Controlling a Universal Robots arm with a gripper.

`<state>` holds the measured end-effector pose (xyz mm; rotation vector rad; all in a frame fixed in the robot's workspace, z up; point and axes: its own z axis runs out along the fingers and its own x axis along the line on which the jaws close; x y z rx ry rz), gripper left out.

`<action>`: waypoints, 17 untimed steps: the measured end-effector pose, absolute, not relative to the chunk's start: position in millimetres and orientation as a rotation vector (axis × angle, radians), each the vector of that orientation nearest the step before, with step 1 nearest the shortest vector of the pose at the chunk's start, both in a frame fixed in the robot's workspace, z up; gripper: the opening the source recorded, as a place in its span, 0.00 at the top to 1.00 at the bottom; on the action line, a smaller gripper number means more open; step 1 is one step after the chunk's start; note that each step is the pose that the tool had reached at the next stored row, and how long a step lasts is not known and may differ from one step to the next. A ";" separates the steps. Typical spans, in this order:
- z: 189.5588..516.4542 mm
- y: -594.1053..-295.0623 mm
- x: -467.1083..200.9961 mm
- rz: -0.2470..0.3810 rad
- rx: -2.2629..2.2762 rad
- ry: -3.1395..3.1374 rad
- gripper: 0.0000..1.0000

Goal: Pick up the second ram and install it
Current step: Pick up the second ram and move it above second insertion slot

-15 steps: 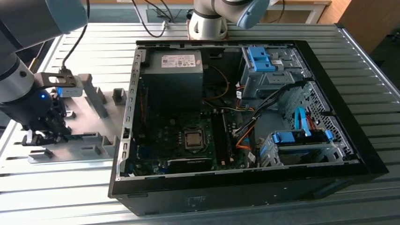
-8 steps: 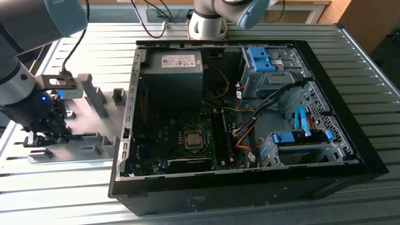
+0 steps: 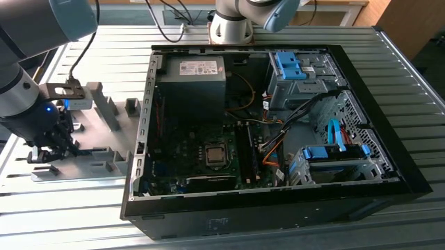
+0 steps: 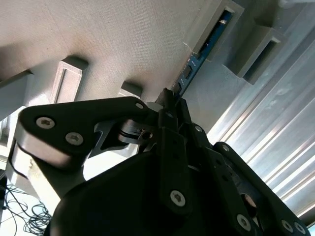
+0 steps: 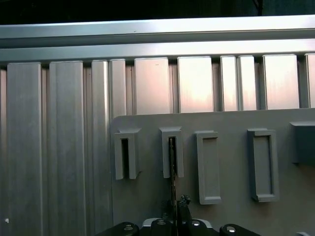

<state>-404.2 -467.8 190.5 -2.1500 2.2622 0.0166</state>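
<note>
Where second ram (image 5: 172, 169) stands edgewise in fixture slot (image 5: 178, 147), hand (image 5: 176, 207) clamps its end; neighbouring blocks (image 5: 201, 167) apart.

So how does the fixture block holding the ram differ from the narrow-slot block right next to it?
The block holding the ram has the second ram standing edge-on in its slot; the neighbouring block has a dark, empty slot. The ram's block lines up with the gripper, shut on the ram; the neighbouring block sits aside. Both are grey, alike in shape, on one fixture plate.
</note>
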 end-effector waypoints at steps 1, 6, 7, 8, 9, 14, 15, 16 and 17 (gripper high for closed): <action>190.5 -467.8 -404.2 0.017 -2.150 2.262 0.82; 190.4 -467.8 -404.2 0.017 -2.150 2.262 0.86; 190.4 -467.8 -404.2 0.017 -2.150 2.262 0.86; 190.4 -467.8 -404.2 0.017 -2.152 2.260 0.86; 190.4 -467.8 -404.2 0.017 -2.155 2.257 0.86; 190.3 -467.9 -404.2 0.017 -2.206 2.208 0.86; 190.3 -467.9 -404.2 0.017 -2.207 2.207 0.86; 190.3 -467.9 -404.2 0.017 -2.207 2.207 0.86; 190.3 -467.9 -404.2 0.017 -2.207 2.207 0.86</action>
